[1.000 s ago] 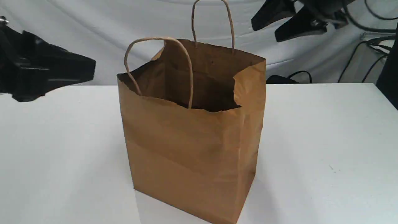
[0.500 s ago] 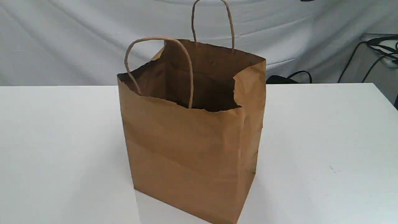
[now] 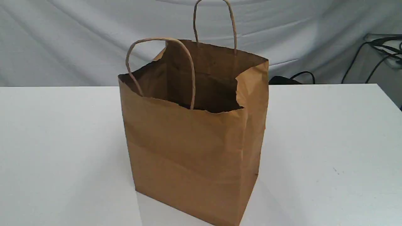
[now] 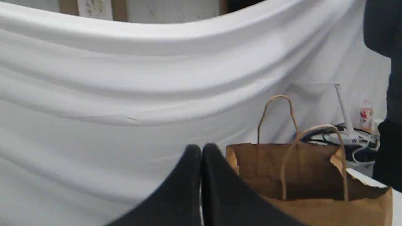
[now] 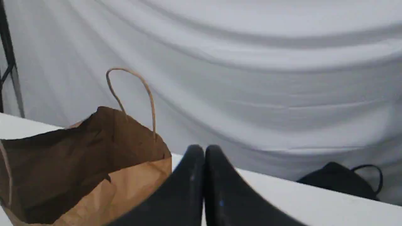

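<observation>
Paper bag (image 3: 191,150) upright near the middle of the white counter (image 3: 329,141), mouth open, with both twisted-paper handles (image 3: 154,39) standing up from the rim. The near rim is creased and one top corner is folded inward. The inside is in shadow, and nothing shows in the part that can be seen. A white cloth backdrop (image 3: 78,37) hangs behind the counter.

Neither arm appears in the exterior view. Each wrist view shows the bag ahead of its own hand and well apart from it. The left hand (image 4: 201,147) has its fingers pressed together with nothing between them, and so does the right hand (image 5: 204,149).

Step in hand, as judged: a standoff, with neither hand touching the bag or the counter.

A move onto the bag would call for parting the fingers first. It would then need an approach from above, toward a handle loop or the open mouth. The thin paper walls would likely buckle, or the light bag slide, under a push from the side.
</observation>
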Controlling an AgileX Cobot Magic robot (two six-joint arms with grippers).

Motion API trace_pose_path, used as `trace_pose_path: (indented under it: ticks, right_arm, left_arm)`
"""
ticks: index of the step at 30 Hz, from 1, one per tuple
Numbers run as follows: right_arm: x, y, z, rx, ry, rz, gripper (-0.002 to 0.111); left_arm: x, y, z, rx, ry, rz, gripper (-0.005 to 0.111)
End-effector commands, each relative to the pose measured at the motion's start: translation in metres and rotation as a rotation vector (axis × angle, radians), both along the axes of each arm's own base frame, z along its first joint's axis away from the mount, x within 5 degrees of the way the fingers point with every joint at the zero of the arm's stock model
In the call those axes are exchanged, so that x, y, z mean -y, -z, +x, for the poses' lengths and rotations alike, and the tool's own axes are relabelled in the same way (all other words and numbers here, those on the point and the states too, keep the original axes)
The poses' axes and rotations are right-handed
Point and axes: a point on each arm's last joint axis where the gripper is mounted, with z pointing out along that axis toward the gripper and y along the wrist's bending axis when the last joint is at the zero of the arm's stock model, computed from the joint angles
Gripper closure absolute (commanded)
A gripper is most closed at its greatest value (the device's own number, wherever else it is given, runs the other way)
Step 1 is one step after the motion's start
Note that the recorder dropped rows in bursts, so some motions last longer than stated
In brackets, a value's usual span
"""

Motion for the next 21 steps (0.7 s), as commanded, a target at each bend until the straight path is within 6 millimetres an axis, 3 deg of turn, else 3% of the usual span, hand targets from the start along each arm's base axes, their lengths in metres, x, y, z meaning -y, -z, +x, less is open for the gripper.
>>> trace_pose_path:
  ticks: [1, 8, 21]
  right_arm:
    - [0.004, 0.001, -0.016, 0.071, 0.027, 0.014, 0.108]
    - [0.004, -0.004, -0.027, 0.111, 0.025, 0.018, 0.108]
    - [0.004, -0.004, -0.027, 0.110, 0.025, 0.022, 0.108]
  left_arm:
    - [-0.002, 0.007, -0.001, 0.029, -0.017, -0.044, 0.107]
    - [0.001, 0.022, 0.001, -0.066, 0.017, -0.004, 0.107]
    - [0.002, 0.024, 0.000, -0.083, 0.025, 0.008, 0.107]
